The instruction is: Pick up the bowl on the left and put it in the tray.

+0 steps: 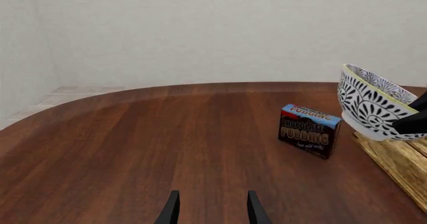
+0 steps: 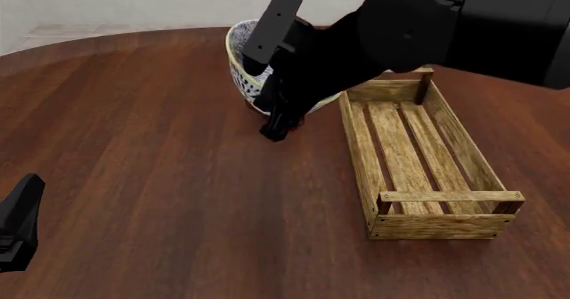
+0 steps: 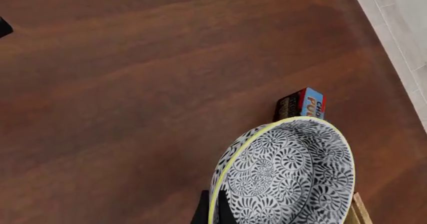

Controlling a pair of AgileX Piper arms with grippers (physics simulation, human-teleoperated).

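**Bowl tilted in the right gripper beside the tray**

Nearest me, the left gripper (image 1: pixel 212 209) sits low over the bare wooden table (image 2: pixel 151 165), its two dark fingers (image 1: pixel 171 210) standing apart with nothing between them and nothing touching them.

Farther out, the right gripper (image 3: pixel 212 210) has its fingers pinched on the rim of the bowl (image 3: pixel 287 176), one finger outside the wall and one inside. The bowl hangs tilted, its patterned inside turned sideways, lifted off the table and right at the left far corner of the tray (image 2: pixel 423 179). The tray's slatted floor holds nothing.

Just behind the bowl, a chocolate pudding box (image 1: pixel 309 130) stands on the table, near the tray's far end.
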